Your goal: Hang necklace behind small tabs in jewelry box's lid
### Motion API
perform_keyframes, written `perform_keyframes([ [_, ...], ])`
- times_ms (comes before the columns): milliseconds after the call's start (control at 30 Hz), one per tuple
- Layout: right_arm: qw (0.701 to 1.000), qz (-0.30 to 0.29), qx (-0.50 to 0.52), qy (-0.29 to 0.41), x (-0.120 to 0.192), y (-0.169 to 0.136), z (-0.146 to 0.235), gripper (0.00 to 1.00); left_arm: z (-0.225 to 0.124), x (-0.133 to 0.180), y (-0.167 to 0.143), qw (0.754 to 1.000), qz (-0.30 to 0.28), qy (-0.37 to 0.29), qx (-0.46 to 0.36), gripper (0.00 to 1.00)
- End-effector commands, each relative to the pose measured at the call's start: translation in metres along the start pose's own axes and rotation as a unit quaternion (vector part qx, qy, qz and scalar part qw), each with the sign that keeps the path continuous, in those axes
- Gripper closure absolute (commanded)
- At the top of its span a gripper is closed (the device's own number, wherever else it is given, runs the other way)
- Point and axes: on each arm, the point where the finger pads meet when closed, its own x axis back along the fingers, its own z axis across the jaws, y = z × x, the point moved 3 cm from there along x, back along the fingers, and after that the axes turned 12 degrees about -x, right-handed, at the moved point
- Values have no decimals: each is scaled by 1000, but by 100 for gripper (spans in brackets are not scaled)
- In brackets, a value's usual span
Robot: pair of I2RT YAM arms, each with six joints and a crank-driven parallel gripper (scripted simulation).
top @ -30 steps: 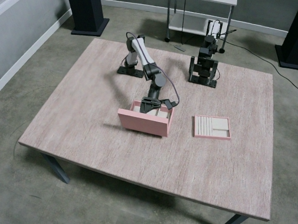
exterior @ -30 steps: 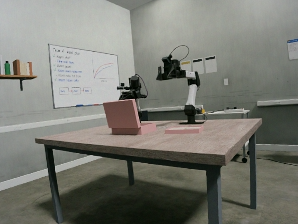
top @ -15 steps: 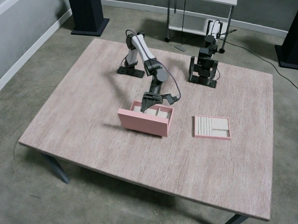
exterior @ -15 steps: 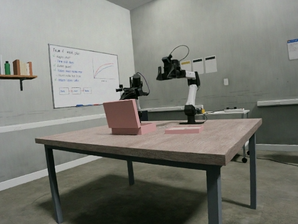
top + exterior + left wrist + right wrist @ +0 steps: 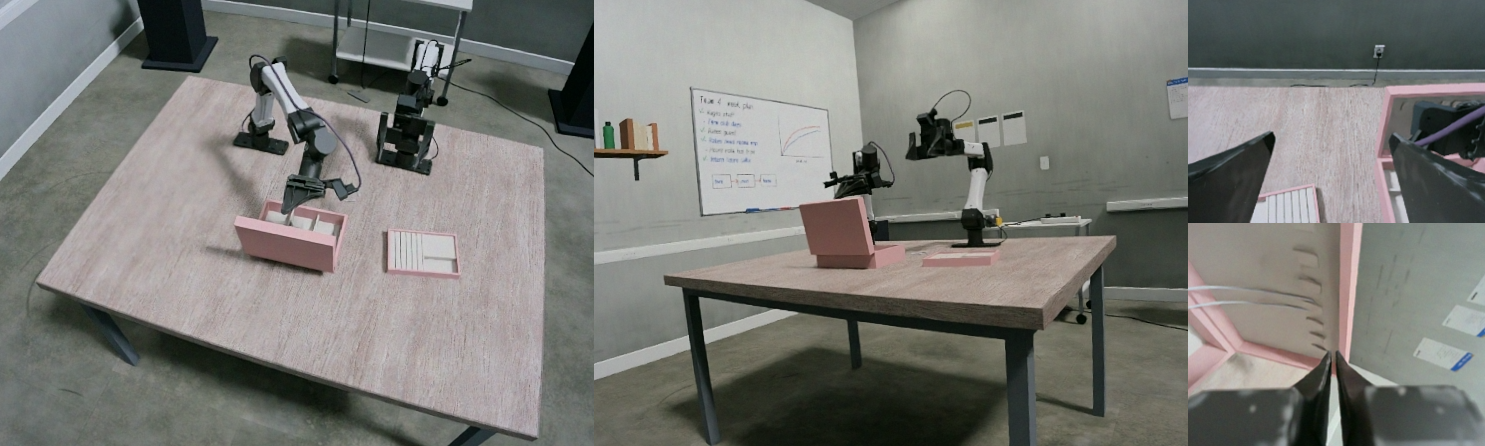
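Left jaws: wide open, holding nothing, raised above the table.
Right jaws: closed together, holding nothing; tips near the lid edge, apart from the necklace strands.
Necklace: two thin strands cross the lid's inner face, reaching the row of tabs; passage behind a tab cannot be confirmed.
Jewelry box: upright on the table, lid raised.
Tray: flat, beside the box.

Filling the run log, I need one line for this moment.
Left gripper open | right gripper shut, empty | necklace at lid tabs
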Motion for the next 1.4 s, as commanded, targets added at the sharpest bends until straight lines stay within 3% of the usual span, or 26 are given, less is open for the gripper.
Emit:
perform_keyframes([
  [0,1000,-4,-11,-13,18,-1,-11,96,3,1,6,1000,-8,6,1,0],
  [67,999,-14,-24,-28,28,5,-27,96,3,1,6,1000,-8,6,1,0],
  [133,1000,-2,-8,-10,24,-2,-8,96,3,1,6,1000,-8,6,1,0],
  [333,1000,-7,-15,-16,37,1,-15,96,3,1,6,1000,-8,6,1,0],
  [633,1000,3,-18,-17,30,-9,-14,96,3,1,6,1000,-8,6,1,0],
  [733,999,-18,-29,-33,40,6,-28,96,3,1,6,1000,-8,6,1,0],
  [1367,1000,3,-15,-12,27,-6,-13,96,3,1,6,1000,-8,6,1,0],
])
